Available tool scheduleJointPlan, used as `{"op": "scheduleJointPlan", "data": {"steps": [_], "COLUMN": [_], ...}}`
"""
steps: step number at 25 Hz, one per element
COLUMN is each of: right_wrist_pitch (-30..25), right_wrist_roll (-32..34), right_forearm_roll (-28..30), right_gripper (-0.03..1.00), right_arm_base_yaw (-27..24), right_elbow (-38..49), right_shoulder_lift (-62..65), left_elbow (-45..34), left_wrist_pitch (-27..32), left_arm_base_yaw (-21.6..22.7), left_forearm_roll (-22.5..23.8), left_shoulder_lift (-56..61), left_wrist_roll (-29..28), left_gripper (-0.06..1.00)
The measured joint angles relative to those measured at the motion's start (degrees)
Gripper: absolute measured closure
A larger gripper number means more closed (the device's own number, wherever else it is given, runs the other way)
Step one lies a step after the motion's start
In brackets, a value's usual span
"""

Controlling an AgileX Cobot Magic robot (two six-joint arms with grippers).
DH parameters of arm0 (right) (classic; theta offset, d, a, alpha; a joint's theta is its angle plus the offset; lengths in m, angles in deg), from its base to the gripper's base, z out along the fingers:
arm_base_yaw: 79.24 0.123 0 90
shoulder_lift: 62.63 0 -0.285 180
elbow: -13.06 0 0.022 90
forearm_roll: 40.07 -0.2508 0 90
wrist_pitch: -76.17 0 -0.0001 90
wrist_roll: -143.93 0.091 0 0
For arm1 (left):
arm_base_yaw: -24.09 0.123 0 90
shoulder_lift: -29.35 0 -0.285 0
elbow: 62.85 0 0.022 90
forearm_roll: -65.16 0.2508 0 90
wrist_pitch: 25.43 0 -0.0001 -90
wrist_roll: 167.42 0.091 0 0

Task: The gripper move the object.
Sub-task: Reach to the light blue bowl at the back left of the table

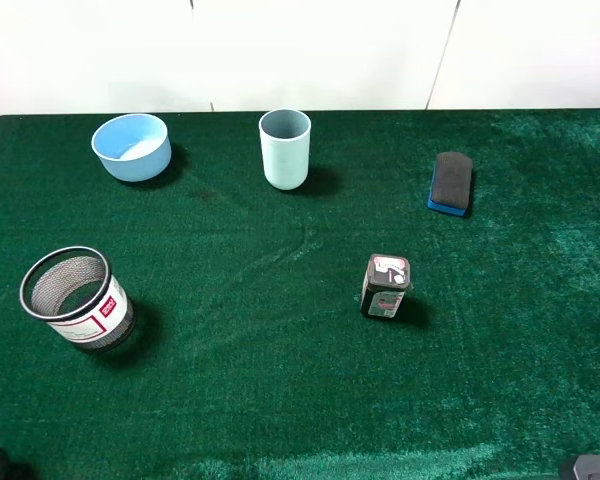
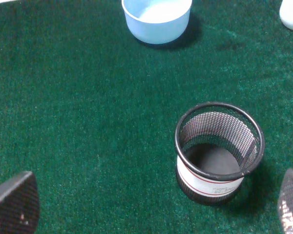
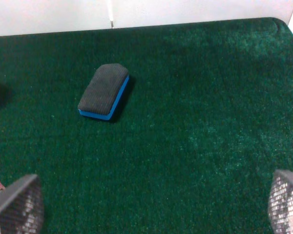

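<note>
Bowl point(image 1: 131, 147) upright on green cloth point(image 1: 280, 380), left claw point(image 2: 151, 207) spread

One bowl point(image 1: 131, 146), two cups point(image 1: 285, 148), eraser point(image 1: 451, 183), box point(image 1: 386, 286)

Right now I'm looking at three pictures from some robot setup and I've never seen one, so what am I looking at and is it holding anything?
It is a two-armed robot at a green table. One picture looks down from high up; the other two come from cameras on each wrist. On the table: a light blue bowl, a pale teal cup, a black mesh cup, a small dark box and a blue-backed eraser. The left gripper and right gripper are both open and hold nothing.
</note>
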Motion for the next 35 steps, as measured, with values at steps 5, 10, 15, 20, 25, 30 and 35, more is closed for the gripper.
{"op": "scheduleJointPlan", "data": {"steps": [5,10,15,20,25,30,35], "right_wrist_pitch": [0.0,0.0,0.0,0.0,0.0,0.0,0.0], "right_wrist_roll": [0.0,0.0,0.0,0.0,0.0,0.0,0.0], "right_forearm_roll": [0.0,0.0,0.0,0.0,0.0,0.0,0.0], "right_gripper": [0.28,0.28,0.28,0.28,0.28,0.28,0.28], "right_arm_base_yaw": [0.0,0.0,0.0,0.0,0.0,0.0,0.0], "right_elbow": [0.0,0.0,0.0,0.0,0.0,0.0,0.0], "right_shoulder_lift": [0.0,0.0,0.0,0.0,0.0,0.0,0.0], "left_elbow": [0.0,0.0,0.0,0.06,1.77,3.52,6.67], "left_wrist_pitch": [0.0,0.0,0.0,0.0,-0.43,-0.43,-0.01], "left_arm_base_yaw": [0.0,0.0,0.0,0.0,0.0,0.0,0.0], "left_forearm_roll": [0.0,0.0,-0.06,-0.06,0.0,0.39,0.61], "left_shoulder_lift": [0.0,0.0,0.0,0.0,0.0,-0.1,-6.99], "left_wrist_roll": [0.0,0.0,0.0,-0.06,-0.38,-0.43,-0.43], "left_gripper": [-0.05,-0.05,-0.05,-0.05,-0.05,-0.05,-0.05]}}
